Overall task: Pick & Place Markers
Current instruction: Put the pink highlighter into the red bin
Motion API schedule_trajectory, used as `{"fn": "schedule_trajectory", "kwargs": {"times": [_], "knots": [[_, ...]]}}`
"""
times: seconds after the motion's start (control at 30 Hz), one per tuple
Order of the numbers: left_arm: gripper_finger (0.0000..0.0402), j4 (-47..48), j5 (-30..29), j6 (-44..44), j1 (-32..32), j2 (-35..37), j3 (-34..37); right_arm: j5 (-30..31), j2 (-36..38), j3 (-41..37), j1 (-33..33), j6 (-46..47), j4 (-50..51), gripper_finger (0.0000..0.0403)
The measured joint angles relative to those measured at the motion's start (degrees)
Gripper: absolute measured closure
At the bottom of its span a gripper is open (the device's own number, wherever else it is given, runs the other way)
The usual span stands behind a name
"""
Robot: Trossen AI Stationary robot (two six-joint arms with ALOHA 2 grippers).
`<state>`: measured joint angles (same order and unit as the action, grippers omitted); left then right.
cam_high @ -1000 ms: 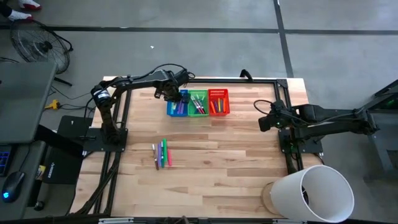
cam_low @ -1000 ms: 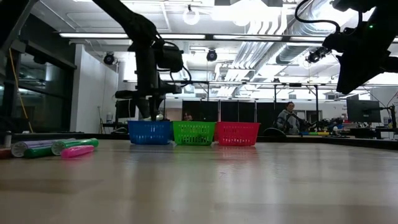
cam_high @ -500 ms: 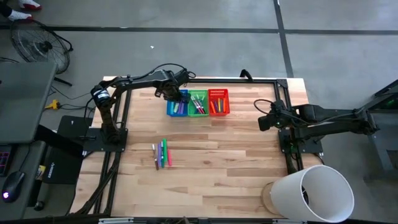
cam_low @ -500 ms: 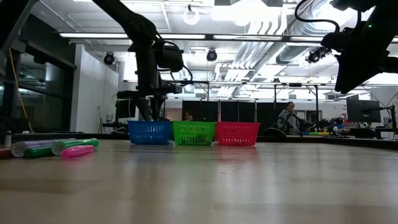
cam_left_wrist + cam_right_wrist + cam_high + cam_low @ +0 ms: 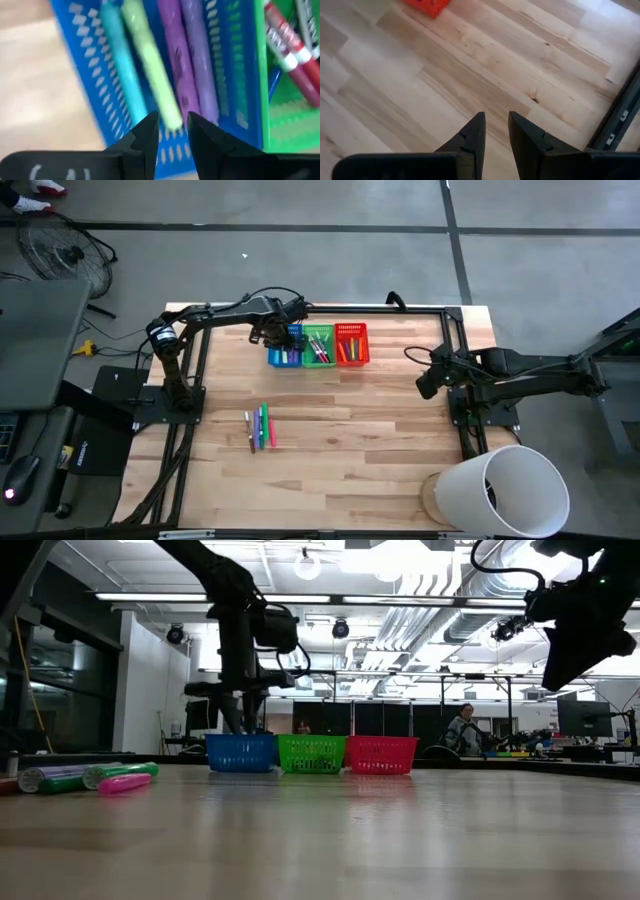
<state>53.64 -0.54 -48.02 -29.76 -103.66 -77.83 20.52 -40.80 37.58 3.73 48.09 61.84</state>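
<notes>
Left gripper above blue basket, fingers narrowly apart, empty; likely post-release. Markers remain mid-table for pickup. Right gripper idle at table's right edge, fingers narrowly apart, empty.

Pale wood table; seemingly plastic mesh baskets.

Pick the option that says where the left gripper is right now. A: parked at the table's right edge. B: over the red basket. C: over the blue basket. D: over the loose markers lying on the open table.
C: in the high view the left gripper sits over the blue basket, and the left wrist view looks down on markers lying inside it.
</notes>
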Motion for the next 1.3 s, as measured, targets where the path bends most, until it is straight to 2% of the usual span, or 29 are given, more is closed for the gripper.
{"fn": "schedule_trajectory", "kwargs": {"times": [0.17, 0.33, 0.53, 0.87, 1.1, 1.3], "knots": [[0.0303, 5.9, -0.1, -4.2, 3.99, 1.69, -1.07, -2.16, 0.0, 0.0, 0.0, -6.75, 0.0, 0.0329], [0.0303, 7.96, -0.42, -10.0, 9.23, 4.73, -1.62, -2.85, 0.0, 0.0, 0.0, -12.14, 0.0, 0.0329], [0.0303, 9.95, -4.49, -21.31, 17.46, 7.85, -1.6, -4.4, 0.0, 0.0, 0.0, -12.6, -0.07, 0.0329], [0.0302, 17.29, -5.91, -38.13, 31.19, 8.37, -1.5, -5.68, 0.04, 0.0, 0.0, -14.18, -0.09, 0.0329], [0.0302, 19.3, -6.27, -44.92, 38.0, 8.48, 0.18, -6.13, 0.04, 0.0, -0.02, -14.64, -0.18, 0.0329], [0.0302, 17.84, -5.59, -49.97, 42.1, 8.46, 5.22, -6.14, 0.04, 0.0, -0.02, -14.59, -0.61, 0.0329]]}}
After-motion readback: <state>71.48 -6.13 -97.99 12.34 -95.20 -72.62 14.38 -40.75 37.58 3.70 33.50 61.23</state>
